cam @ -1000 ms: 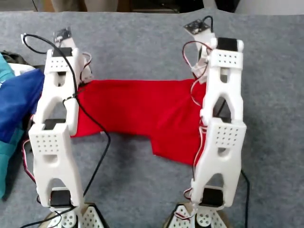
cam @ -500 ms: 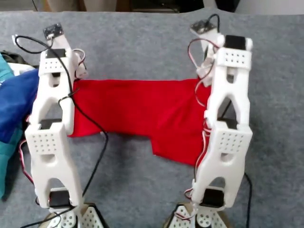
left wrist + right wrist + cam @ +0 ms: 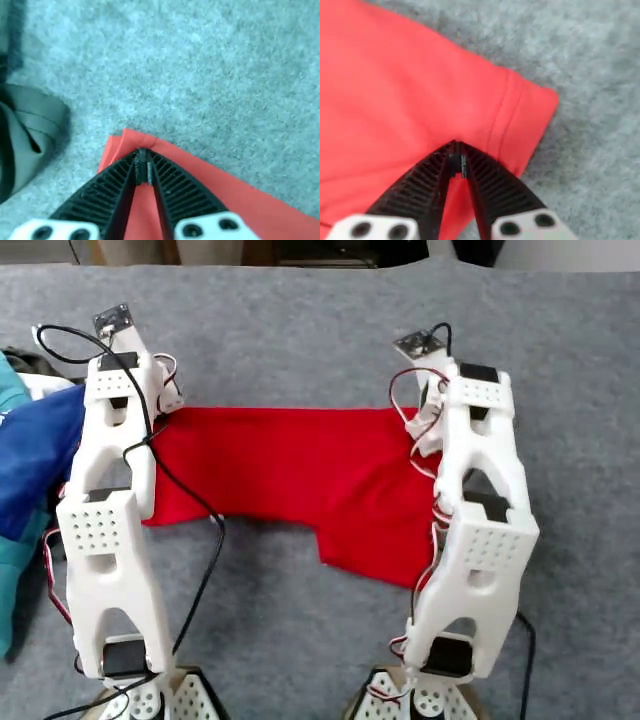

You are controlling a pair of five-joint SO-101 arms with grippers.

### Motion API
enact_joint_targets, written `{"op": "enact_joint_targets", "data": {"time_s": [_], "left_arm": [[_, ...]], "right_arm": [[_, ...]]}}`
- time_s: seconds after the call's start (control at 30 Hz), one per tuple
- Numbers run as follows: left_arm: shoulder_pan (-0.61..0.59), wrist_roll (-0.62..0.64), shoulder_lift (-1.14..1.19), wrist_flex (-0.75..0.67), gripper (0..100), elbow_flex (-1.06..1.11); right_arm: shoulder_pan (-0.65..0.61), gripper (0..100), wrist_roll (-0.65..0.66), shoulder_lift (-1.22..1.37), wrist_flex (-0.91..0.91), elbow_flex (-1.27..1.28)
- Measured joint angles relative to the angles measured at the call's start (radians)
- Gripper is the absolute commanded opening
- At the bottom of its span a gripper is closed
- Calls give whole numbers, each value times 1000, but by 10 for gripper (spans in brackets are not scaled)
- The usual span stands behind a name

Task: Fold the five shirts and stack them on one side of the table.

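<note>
- My left gripper (image 3: 142, 162) is closed tight, its ribbed jaws meeting tip to tip on a corner of the red shirt (image 3: 290, 465); the cloth is pinched right at my fingertips.
- My right gripper (image 3: 456, 157) is closed the same way, its tips meeting on the shirt just inside a sleeve hem, with the sleeve's end lying a little beyond them.
- Both my arms reach forward over the grey table (image 3: 300, 330), side by side and well apart, with the wrists tipped down so the fingers point at the cloth.
- The shirt lies flat on the table between my two grips. Its far edge runs nearly straight from one set of fingertips to the other.
- The rest of the shirt spreads back from my fingers toward my bases, and a lower flap hangs out under my right arm.
- A blue pile (image 3: 35, 455) lies outside my left arm, apart from the fingers.
- A dark cloth (image 3: 25, 135) lies crumpled near my left fingertips, not touching the shirt.
</note>
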Motion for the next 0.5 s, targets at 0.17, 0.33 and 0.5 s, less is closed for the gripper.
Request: {"op": "enact_joint_targets", "data": {"time_s": [0.17, 0.33, 0.5], "left_arm": [[-20, -2, 0, 0, 19, 0], [-23, -2, 2, 31, 19, -29], [9, -5, 2, 172, 19, -140]], "right_arm": [[8, 5, 0, 29, 32, -57], [3, 5, 57, 29, 44, -63], [-18, 5, 71, -58, 54, -31]]}}
